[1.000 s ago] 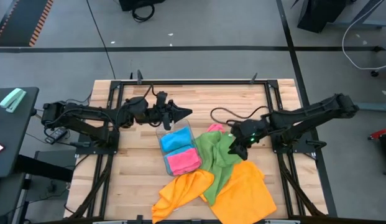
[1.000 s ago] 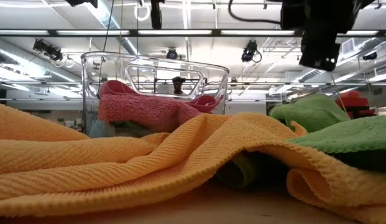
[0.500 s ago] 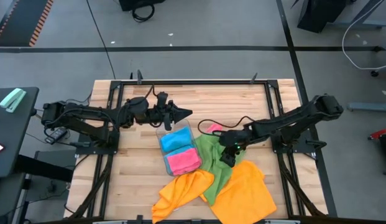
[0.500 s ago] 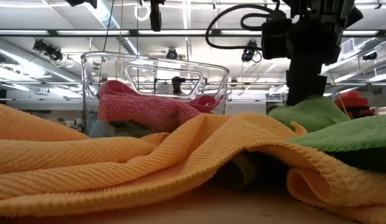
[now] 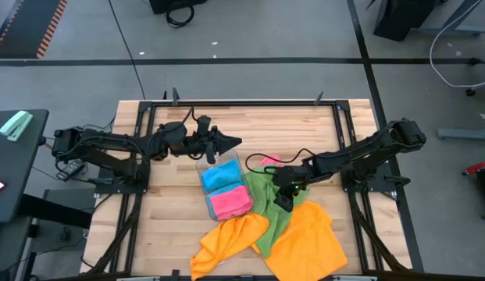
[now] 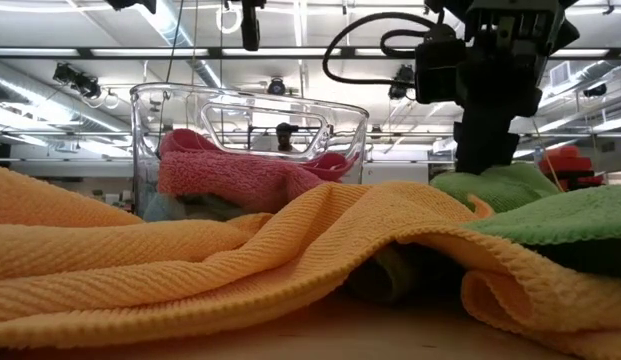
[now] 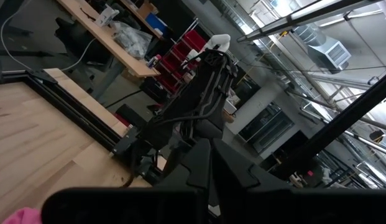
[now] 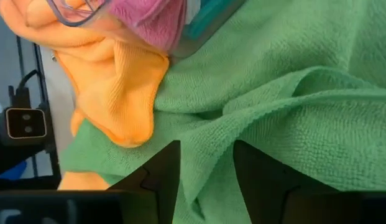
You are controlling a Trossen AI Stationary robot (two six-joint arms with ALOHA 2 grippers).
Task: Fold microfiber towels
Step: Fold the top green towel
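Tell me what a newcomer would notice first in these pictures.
The bright heap of towels at the table's near middle: a green towel lying between two orange ones, beside a clear tray holding folded blue and pink towels. Next, the right gripper down on the green towel, fingers open astride a fold. The left gripper hangs shut above the tray's far end.

Green towel (image 5: 267, 204) partly under orange towels (image 5: 304, 238), edge cropped

Right claw (image 5: 283, 200) on green towel (image 5: 270, 204)
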